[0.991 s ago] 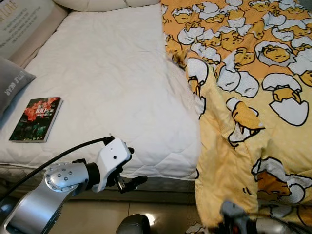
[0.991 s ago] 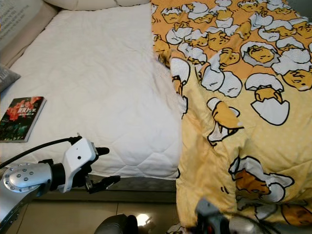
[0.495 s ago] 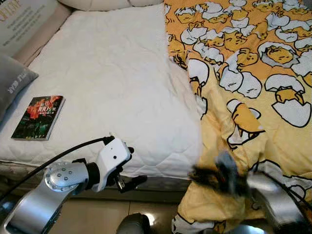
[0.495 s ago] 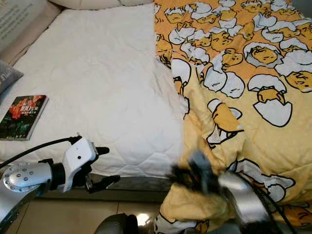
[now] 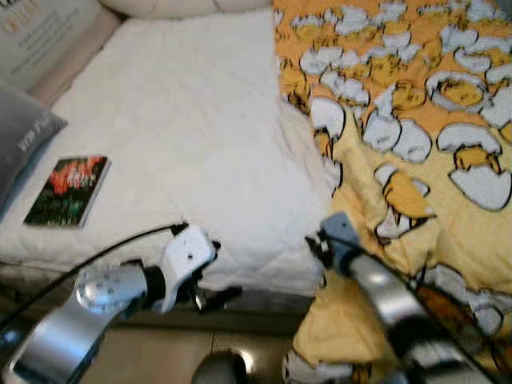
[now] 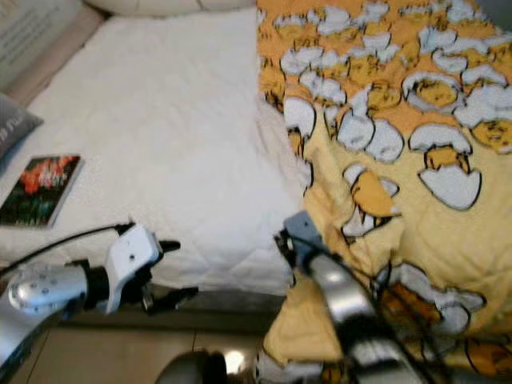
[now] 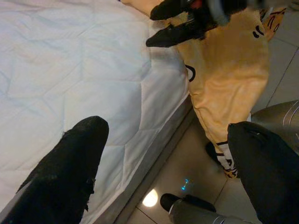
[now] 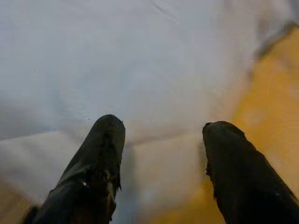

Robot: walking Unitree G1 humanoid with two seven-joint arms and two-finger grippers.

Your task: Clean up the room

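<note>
White quilted mattress (image 5: 192, 136) lies half bare, the yellow egg-chick patterned blanket (image 5: 416, 160) bunched over its right half and spilling to the floor. The right gripper (image 7: 182, 21), fingers parted and holding nothing, hovers at the blanket's edge; judging by this, bed-making is underway, and the next move calls for pinching that hem. The left gripper (image 7: 163, 158) hangs unclenched above the mattress edge. A dark red-covered book (image 5: 67, 190) lies near a grey pillow (image 5: 24, 140); their lettering is unreadable.

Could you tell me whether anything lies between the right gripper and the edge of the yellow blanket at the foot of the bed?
Nothing visible does. The right gripper, fingers open, hovers over the white mattress corner right beside the yellow blanket edge. The book lies far off, by the grey pillow.
</note>
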